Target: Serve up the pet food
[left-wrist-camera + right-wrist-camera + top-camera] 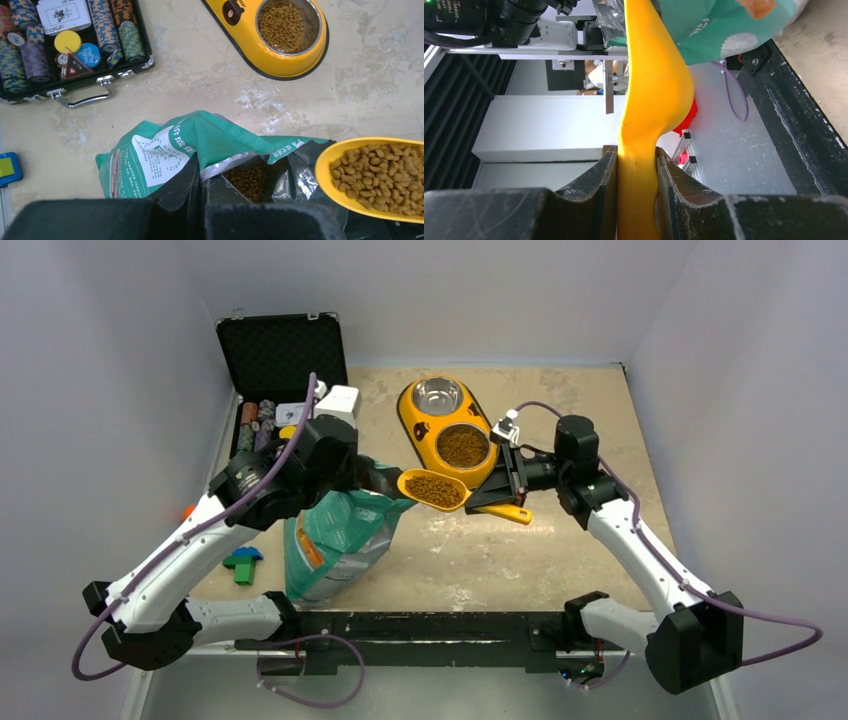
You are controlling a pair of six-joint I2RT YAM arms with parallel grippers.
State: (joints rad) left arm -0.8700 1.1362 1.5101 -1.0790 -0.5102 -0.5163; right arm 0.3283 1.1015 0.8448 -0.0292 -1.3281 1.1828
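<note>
Teal pouch (335, 535) standing at near left of surface (560, 540), mouth open, pet food (247, 182) visible inside; left hand (202, 207) pressed together on pouch rim; scoop (323, 170) just right of mouth, heaped with pet food, handle pinched by right hand (636, 155); farther, yellow feeder (445, 422): near bowl (312, 17) holds pet food, far bowl (437, 395) shiny steel; open case (282, 355) of chips far left.

Gray walls (450, 290), scuffed beige tbl (560, 560)

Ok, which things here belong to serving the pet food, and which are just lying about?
In the job: pet food, yellow scoop, teal pouch, yellow feeder.
Lying about: poker chip case, green and blue blocks.
</note>
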